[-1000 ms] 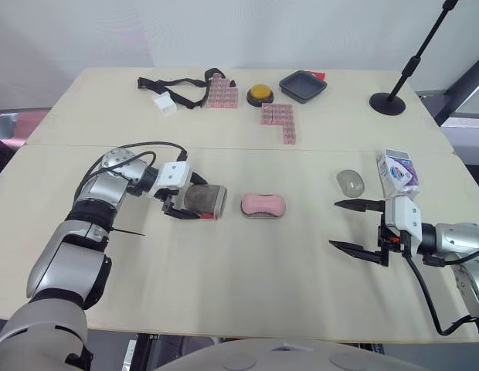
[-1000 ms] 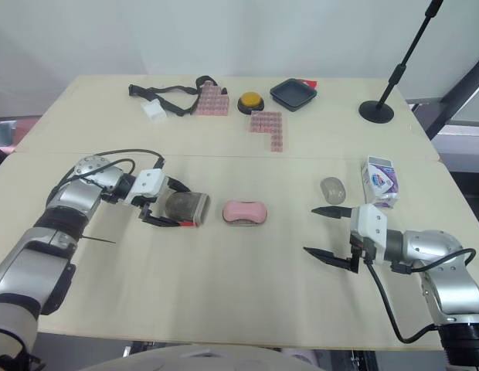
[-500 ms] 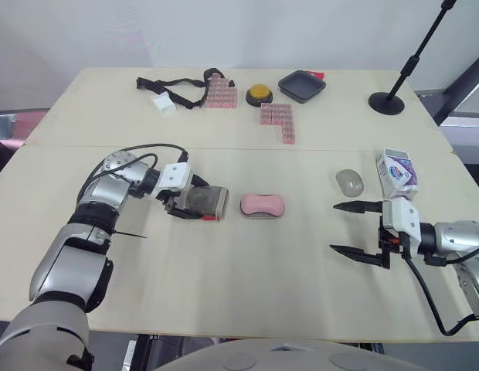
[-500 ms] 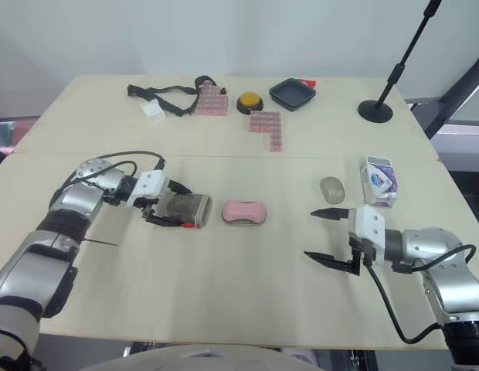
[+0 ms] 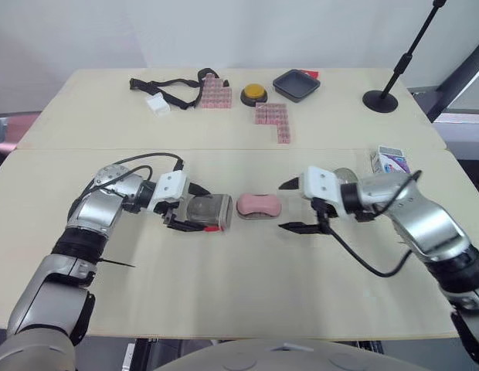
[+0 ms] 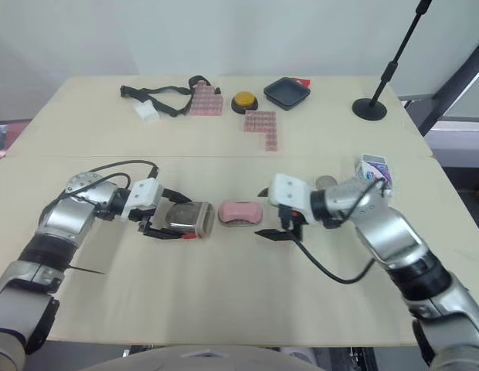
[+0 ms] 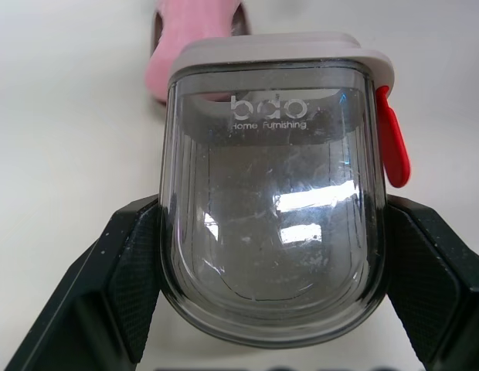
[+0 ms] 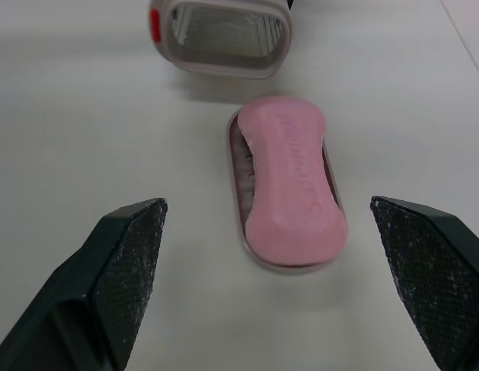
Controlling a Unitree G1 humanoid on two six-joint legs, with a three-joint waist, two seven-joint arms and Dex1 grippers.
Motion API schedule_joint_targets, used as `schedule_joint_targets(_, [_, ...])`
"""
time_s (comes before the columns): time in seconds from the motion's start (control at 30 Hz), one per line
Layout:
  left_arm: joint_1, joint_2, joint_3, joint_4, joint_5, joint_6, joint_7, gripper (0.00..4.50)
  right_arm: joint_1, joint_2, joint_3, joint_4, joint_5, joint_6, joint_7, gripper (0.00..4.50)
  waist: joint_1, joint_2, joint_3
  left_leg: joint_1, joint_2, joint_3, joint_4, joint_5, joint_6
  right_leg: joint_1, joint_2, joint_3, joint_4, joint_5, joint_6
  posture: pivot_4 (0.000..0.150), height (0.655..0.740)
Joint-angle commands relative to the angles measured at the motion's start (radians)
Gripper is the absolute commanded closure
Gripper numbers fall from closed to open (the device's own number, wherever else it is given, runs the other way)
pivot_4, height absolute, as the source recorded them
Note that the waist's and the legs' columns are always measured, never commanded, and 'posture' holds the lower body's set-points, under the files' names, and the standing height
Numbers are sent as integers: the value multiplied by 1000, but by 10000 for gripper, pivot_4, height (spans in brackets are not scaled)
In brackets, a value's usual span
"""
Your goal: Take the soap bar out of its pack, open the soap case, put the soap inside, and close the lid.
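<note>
A pink soap bar (image 5: 259, 205) lies on a shallow slotted tray (image 8: 243, 166) at the table's middle. My left gripper (image 5: 195, 209) is shut on the clear grey soap case (image 5: 208, 212), which lies on its side with a red latch. Its open mouth (image 8: 220, 35) faces the soap, a small gap away. In the left wrist view both fingers (image 7: 131, 278) press the case (image 7: 274, 185) from its two sides. My right gripper (image 5: 281, 206) stands open just right of the soap, its fingers (image 8: 123, 263) spread wider than the bar (image 8: 290, 174). The soap pack (image 5: 390, 160) stands at the right.
A small grey oval piece (image 5: 341, 173) lies behind my right forearm. At the back are a black strap (image 5: 166, 85), pink block pieces (image 5: 216, 91), a yellow button (image 5: 253, 93), a dark tray (image 5: 296, 83) and a stand's base (image 5: 381, 100).
My right arm has swung left from the table's right edge to the soap, still open. My left gripper has brought the case a little closer to the soap.
</note>
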Motion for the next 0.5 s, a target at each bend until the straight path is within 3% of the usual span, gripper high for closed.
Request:
schedule_joint_targets(0.03, [24,18,21,-71,-20,32,24,10234,-80,60,49,57,-38,37,-22,0,-3,0,0,0,0,0,0,0,0,0,0,0,0,0,0,1500,7400])
schedule_joint_targets(0.5, [47,30,21,-94,-17,38,54,10234,-170,147,167,202,-120,81,-4,0,-1,0,0,0,0,0,0,0,0,0,0,0,0,0,0,1500,7400])
